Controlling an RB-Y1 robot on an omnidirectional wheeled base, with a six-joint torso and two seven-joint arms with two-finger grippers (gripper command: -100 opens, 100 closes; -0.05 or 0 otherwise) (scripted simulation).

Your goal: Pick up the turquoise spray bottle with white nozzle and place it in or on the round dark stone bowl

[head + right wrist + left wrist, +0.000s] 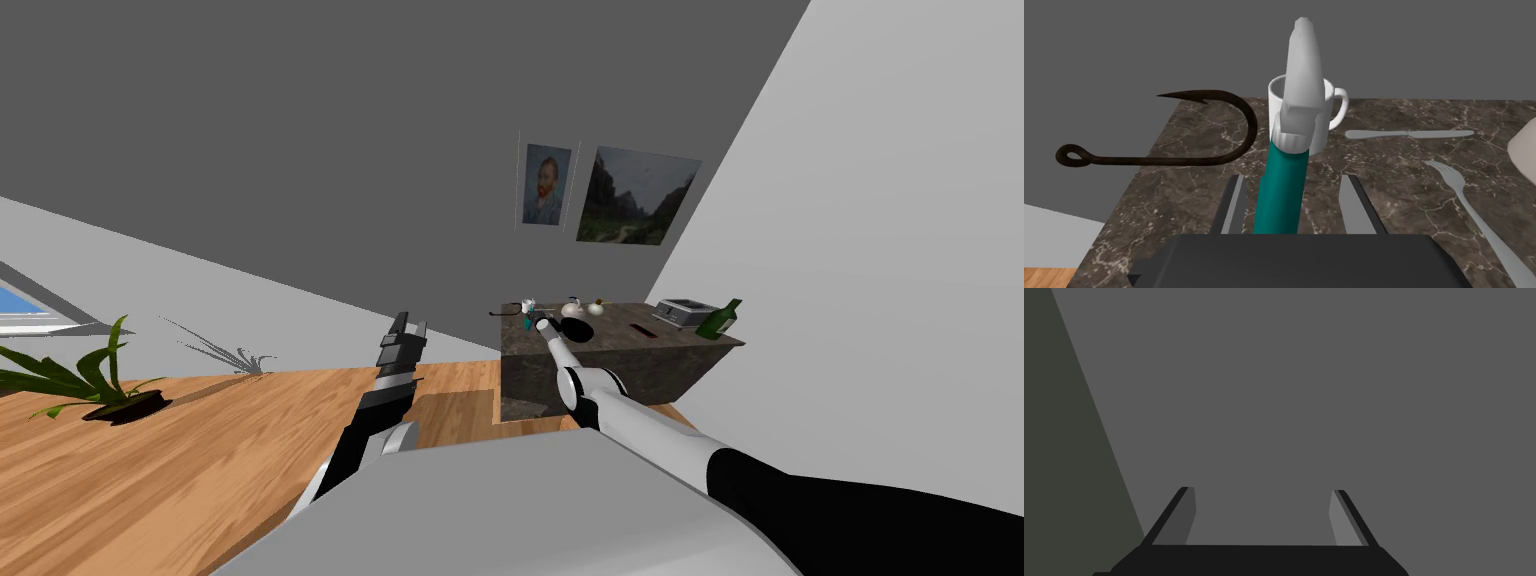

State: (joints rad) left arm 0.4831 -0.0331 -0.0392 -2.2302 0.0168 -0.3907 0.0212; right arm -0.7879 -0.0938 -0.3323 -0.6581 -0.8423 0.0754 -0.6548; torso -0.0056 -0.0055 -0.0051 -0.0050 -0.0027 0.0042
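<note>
Right gripper (1292,176) is out over the dark marbled table (1189,200), and its two fingers (1236,202) stand spread on either side of the turquoise spray bottle (1281,190), with a gap showing on each side, so nothing is clamped. The bottle stands upright near the table's far left corner, its white nozzle (1301,75) pointing away from the hand. Just behind it sits a white mug (1326,117), touching or nearly so; I can't tell which. A big dark hook (1174,150) lies beside the bottle, its eye end sticking out past the table's left edge. On the bottle's other side lie a grey knife (1409,134), close to the far edge, and a grey fork (1464,195). From the head camera, the round dark bowl (577,330) sits nearer the middle of the table, just beside the right arm's wrist. Left gripper (1263,489) is held up off to the side, away from the table, fingers apart and holding nothing.
</note>
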